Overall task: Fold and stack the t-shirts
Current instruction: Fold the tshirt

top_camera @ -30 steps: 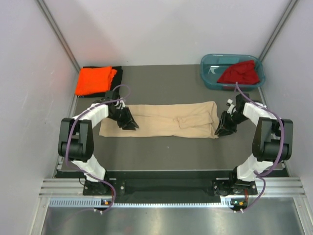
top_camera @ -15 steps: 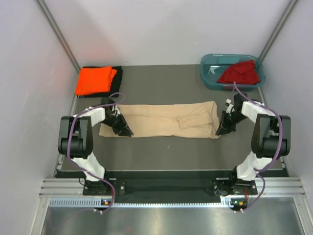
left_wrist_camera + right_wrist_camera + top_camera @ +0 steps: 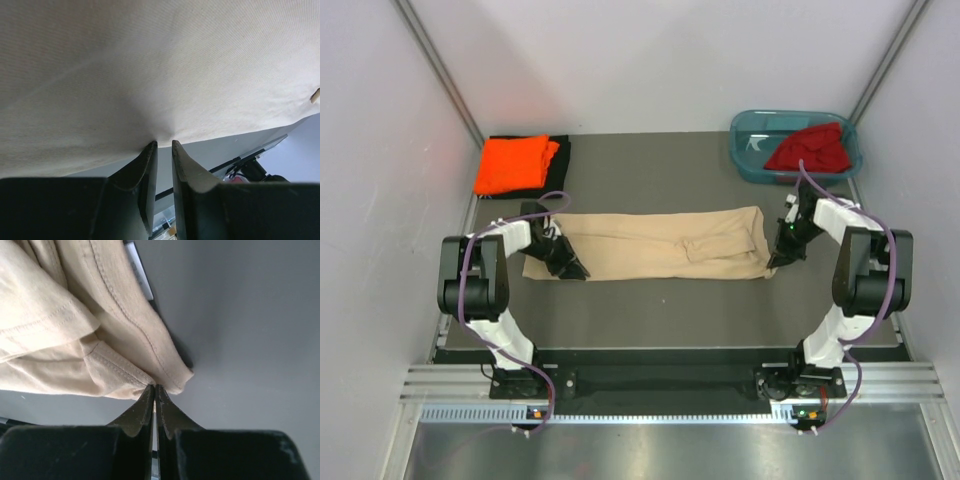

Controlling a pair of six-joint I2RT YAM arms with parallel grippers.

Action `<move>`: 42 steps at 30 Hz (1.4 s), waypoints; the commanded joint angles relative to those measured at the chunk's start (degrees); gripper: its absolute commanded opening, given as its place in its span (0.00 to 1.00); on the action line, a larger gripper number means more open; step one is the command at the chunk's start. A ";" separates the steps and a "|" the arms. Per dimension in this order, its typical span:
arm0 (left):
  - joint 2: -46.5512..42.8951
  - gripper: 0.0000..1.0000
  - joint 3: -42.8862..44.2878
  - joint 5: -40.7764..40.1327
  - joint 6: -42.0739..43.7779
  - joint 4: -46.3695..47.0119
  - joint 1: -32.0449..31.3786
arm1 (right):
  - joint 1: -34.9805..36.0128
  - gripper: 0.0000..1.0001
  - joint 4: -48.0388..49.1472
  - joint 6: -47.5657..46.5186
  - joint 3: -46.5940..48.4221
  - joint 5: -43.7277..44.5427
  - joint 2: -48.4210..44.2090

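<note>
Locate the beige-tan cloth t-shirt (image 3: 660, 245) at the middle of the dark grey tabletop (image 3: 670, 310). It lies flat, folded lengthwise into a long narrow band. Its long axis runs left to right, roughly parallel to the near edge of the tabletop. The end with the folded-in sleeves points toward the right arm, and the right wrist view shows a white label (image 3: 137, 270) at that end. The plain, straight end points toward the left arm.

Check the left gripper (image 3: 576, 270) at the near edge of the band, about a quarter of the way in from its left end. In the left wrist view its jaws stand narrowly apart, and their tips pinch the near edge of the beige-tan cloth t-shirt (image 3: 150, 65), which puckers at that spot (image 3: 164, 145).

Check the right gripper (image 3: 776, 264) at the near right corner. In the right wrist view the jaws are clenched fully together (image 3: 154, 388), with their tips touching the stitched hem of the beige-tan cloth t-shirt (image 3: 60, 330). You cannot tell whether any cloth is caught between them.

Note the remaining garments:
- The bright orange folded t-shirt (image 3: 510, 165) lies on the black t-shirt (image 3: 563, 152) in the far left corner.
- The dark red crumpled t-shirt (image 3: 810, 150) sits in the teal plastic tub (image 3: 745, 135) in the far right corner.
</note>
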 commanded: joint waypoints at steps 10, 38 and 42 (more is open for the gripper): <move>1.38 0.24 -0.41 -1.34 3.37 0.09 1.33 | -0.06 0.00 -0.24 -0.68 -0.91 3.32 1.98; -6.53 0.25 4.34 5.51 2.67 -2.98 1.16 | 6.53 0.15 2.83 5.92 3.23 -8.20 2.07; -8.64 0.25 4.95 3.77 3.19 -4.47 1.07 | 4.09 0.14 4.51 4.69 2.26 -5.40 4.44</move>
